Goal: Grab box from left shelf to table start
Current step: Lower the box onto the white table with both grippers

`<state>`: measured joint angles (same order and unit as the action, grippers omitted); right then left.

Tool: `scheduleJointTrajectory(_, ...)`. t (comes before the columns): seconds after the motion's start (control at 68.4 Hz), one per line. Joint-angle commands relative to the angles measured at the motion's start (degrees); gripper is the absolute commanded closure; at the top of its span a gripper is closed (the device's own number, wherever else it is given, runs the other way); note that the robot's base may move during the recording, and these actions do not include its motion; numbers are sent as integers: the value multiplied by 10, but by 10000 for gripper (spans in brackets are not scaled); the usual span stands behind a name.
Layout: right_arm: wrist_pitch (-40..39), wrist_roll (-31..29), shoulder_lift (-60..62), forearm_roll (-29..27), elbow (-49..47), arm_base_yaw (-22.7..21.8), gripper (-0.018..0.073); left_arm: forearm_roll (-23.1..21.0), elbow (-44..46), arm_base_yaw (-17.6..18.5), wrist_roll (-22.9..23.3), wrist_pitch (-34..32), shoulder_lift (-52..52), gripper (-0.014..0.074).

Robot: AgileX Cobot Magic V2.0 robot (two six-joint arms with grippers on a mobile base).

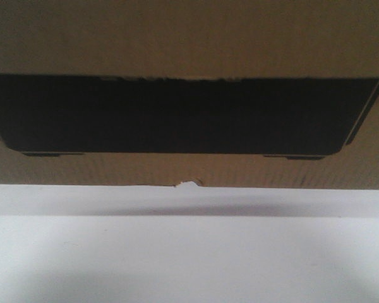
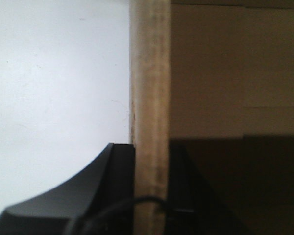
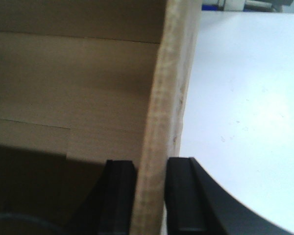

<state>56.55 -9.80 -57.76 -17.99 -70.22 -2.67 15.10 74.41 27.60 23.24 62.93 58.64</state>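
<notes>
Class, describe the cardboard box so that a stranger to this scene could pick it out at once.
Start from the white table, which fills the lower part of the front view. Just above it in that view is the box, brown corrugated cardboard, its walls pinched by the left gripper and the right gripper. Its wide black panel with clipped lower corners sets it apart.
</notes>
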Motion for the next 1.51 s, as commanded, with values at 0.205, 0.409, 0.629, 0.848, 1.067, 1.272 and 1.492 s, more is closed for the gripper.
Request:
scheduleJointTrajectory(0.205, -70, -18, -91, -72, -21, 4, 501, -67, 25, -109, -7, -153, 90, 688)
scheduleJointTrajectory(0.409, -76, -27, -150, -72, -21, 4, 501, -86, 25, -129, -39, -152, 166, 688)
scheduleJointTrajectory(0.629, -74, -28, -180, -72, -21, 4, 489, -85, 25, -129, -52, -150, 216, 688)
scheduleJointTrajectory(0.848, -76, -28, -180, -70, -21, 4, 195, -96, 25, -134, -79, -168, 224, 531)
scheduleJointTrajectory(1.067, -76, -28, -179, -30, -22, 3, -3, -114, 25, -140, -79, -164, 223, 83)
scheduleJointTrajectory(1.272, -80, -28, -166, -4, -23, 3, -3, -115, 49, -140, -86, -141, 219, 36)
scheduleJointTrajectory(1.492, -79, -27, -113, -1, -50, 3, 2, -115, 92, -140, -119, -120, 169, 38)
